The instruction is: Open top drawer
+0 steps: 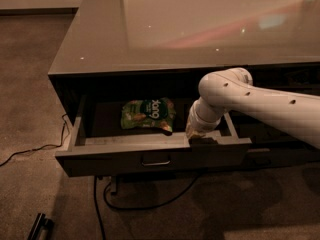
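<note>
The top drawer is pulled out from under the glossy counter top. Its dark front has a small loop handle at the centre, and lighter grey side rails show at left and right. A green snack bag lies inside the drawer. My white arm reaches in from the right, and the gripper sits at the top edge of the drawer front, right of centre, touching or hooked over it.
A second drawer handle shows on the dark front to the right. Black cables trail on the carpet under the cabinet and to the left. A dark bar-shaped object lies on the floor at bottom left.
</note>
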Controlling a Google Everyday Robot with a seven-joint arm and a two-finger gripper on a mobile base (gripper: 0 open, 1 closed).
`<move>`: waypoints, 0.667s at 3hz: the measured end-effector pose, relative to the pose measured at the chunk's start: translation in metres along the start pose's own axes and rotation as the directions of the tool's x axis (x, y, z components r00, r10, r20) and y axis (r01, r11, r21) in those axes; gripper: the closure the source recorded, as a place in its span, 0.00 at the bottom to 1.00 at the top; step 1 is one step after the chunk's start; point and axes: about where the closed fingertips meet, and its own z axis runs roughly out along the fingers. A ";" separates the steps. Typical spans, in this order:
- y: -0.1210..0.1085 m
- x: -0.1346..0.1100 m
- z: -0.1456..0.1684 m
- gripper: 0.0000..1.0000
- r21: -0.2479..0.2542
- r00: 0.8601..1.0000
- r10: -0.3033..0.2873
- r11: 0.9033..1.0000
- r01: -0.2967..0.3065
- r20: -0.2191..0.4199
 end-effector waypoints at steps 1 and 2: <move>0.026 0.008 -0.013 1.00 -0.008 0.999 0.028 1.000 -0.028 -0.018; 0.052 0.018 -0.023 1.00 -0.022 0.997 0.065 0.998 -0.066 -0.034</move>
